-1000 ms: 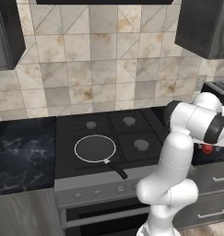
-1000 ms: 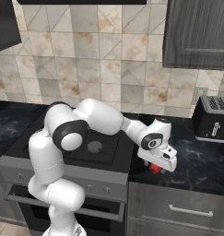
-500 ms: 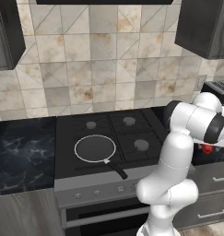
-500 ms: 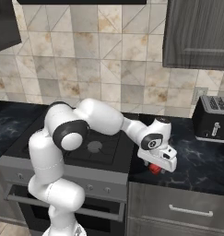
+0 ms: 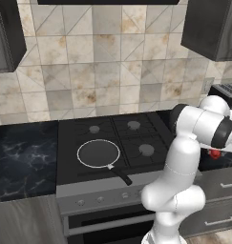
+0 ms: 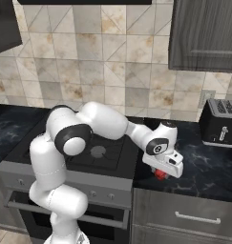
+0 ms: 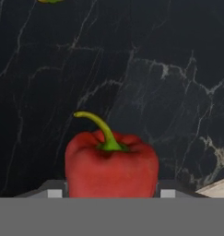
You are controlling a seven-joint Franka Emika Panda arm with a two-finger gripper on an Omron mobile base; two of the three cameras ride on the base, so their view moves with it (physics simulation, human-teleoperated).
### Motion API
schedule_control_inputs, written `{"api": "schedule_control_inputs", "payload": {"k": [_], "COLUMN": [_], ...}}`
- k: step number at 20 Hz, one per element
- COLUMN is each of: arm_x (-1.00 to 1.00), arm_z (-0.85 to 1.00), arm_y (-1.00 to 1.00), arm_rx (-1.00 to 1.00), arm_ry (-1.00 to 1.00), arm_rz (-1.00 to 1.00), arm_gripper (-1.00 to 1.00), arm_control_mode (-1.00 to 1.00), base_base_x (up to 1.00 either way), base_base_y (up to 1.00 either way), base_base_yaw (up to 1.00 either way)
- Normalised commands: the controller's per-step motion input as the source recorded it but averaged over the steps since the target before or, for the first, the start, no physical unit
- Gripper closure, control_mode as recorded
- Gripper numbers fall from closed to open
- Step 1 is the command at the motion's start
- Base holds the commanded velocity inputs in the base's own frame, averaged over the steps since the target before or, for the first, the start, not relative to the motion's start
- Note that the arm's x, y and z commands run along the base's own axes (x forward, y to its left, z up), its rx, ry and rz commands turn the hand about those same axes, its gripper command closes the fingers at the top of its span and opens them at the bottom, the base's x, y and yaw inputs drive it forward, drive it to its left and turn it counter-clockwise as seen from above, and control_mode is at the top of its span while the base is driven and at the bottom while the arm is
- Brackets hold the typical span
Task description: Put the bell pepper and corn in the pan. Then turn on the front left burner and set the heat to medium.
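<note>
The pepper [image 7: 111, 159] was seen sitting on the dark marbled counter [image 7: 145, 69], stem curling up and over to one side, right at the bottom of the hand view with a finger [image 7: 54, 190] showing on each side of it. The fingers looked close against its sides, but whether it was actually being pinched couldn't be told for sure, so no call is made on that.

From the right base view, the pepper [image 6: 160, 174] was spotted as a bit of red poking out under the gripper [image 6: 164, 167], which was hanging low over the counter [image 6: 203, 164] just right of the stove [image 6: 96, 152]. In the left base view only a sliver of pepper [image 5: 215, 153] was visible behind the arm.

Relative to the pepper, the pan [image 5: 98, 153] was well off to the left, set on the stove's front left grate with its handle pointing toward the front edge. Nothing was seen in it. A toaster [image 6: 219, 123] was parked further back on the counter, behind and to the right of the pepper, near the tiled wall [image 6: 112, 62]. A scrap of yellow-green was caught at the top edge of the hand view, too cropped to be named.
</note>
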Motion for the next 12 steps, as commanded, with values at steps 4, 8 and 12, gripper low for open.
{"api": "schedule_control_inputs", "payload": {"k": [4, 8, 12], "arm_x": [-0.29, -0.43, -0.14], "arm_z": [0.21, 0.66, 0.75], "arm_y": [0.08, 0.59, 0.94], "arm_rx": [0.0, 0.02, 0.0], "arm_ry": [-0.06, -0.23, -0.14], "arm_rz": [0.01, 0.05, 0.07], "arm_gripper": [1.0, 1.0, 1.0], "arm_control_mode": [-1.0, -1.0, -1.0], "base_base_x": [0.0, 0.0, 0.0], "base_base_y": [0.0, 0.0, 0.0], "base_base_yaw": [0.0, 0.0, 0.0]}}
